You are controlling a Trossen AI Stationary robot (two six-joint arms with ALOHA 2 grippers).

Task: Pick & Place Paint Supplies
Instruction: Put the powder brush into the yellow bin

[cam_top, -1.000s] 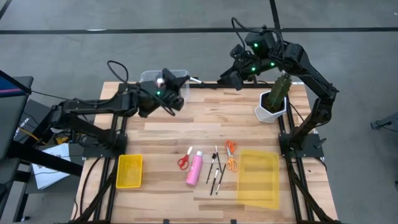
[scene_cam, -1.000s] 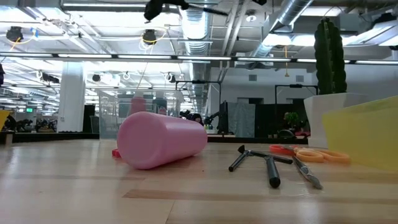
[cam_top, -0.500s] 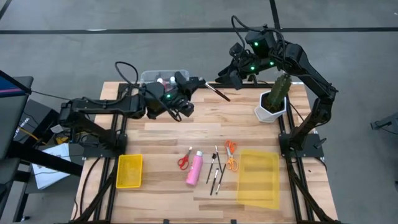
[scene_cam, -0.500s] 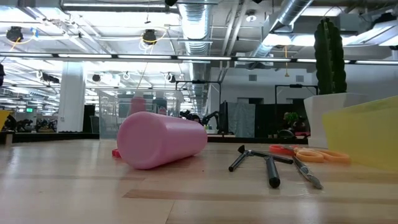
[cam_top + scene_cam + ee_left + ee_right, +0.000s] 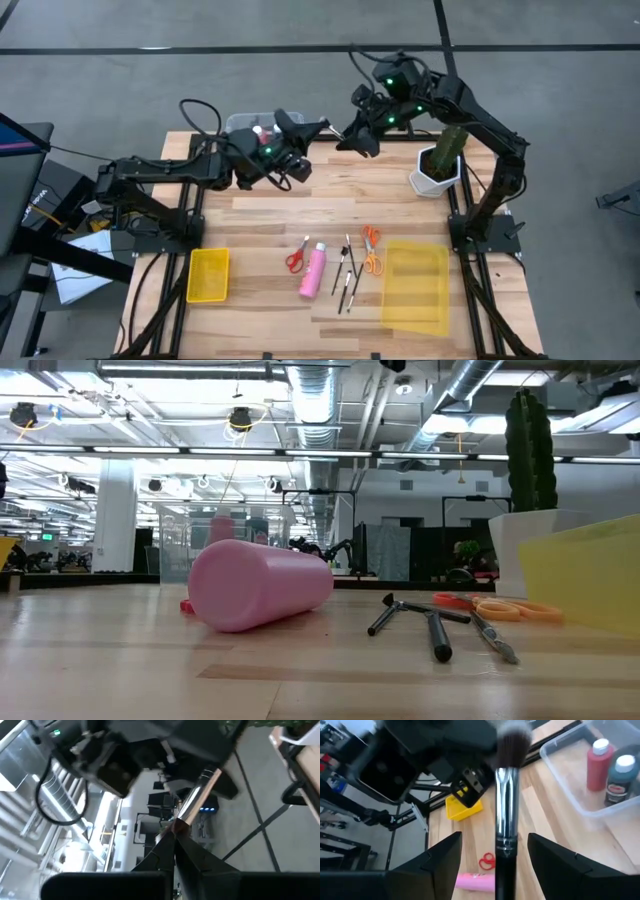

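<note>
My left gripper is shut on a dark-handled brush with a silver ferrule, held in the air over the table's far edge. My right gripper is open. Its fingers stand on either side of the brush's black handle without touching it. A clear bin at the far edge holds a red bottle and a dark white-capped bottle. A pink bottle, red scissors, orange scissors and several thin brushes lie flat on the table. My left gripper pinches the brush by its bristle end, right beside the ferrule, between the tips of both fingers. The fingers lie along the brush. It is lifted clear of the table, and its handle points away toward my right gripper.
A green plant in a white pot stands at the far right corner. A small yellow bin sits near the left edge and a larger yellow tray near the right. Bare wood lies between the bin and the supplies.
My left gripper moved from over the clear bin toward the table's right, carrying the brush and swinging its handle toward my right arm. My right gripper moved toward the table's left until its open fingers came around the handle.
</note>
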